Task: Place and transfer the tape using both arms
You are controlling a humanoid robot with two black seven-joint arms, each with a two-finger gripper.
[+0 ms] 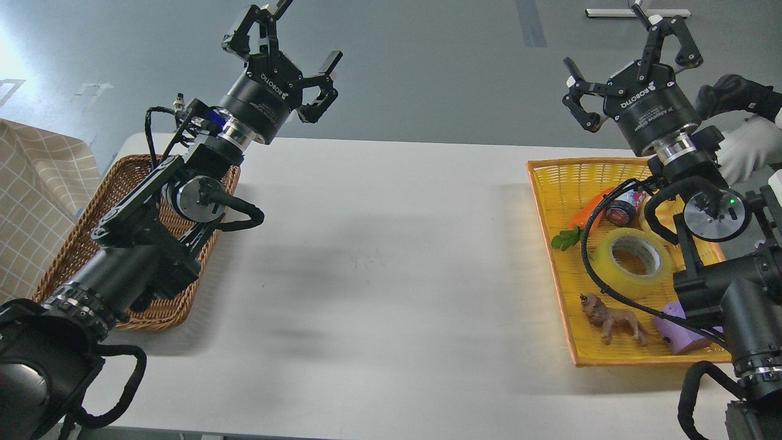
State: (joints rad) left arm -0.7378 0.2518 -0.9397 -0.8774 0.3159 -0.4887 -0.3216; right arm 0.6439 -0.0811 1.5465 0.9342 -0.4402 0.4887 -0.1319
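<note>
The tape, a glossy yellow translucent roll with a pale core, lies flat in the yellow tray at the right of the white table. My right gripper is open and empty, raised high beyond the tray's far edge, well above the tape. My right arm's cable crosses the tape's left side. My left gripper is open and empty, raised beyond the table's far left, above the brown wicker basket.
In the yellow tray lie a toy carrot, a small jar, a toy lion, a purple block and a yellowish toy partly hidden by my arm. A checked cloth lies at far left. A person's arm shows at far right.
</note>
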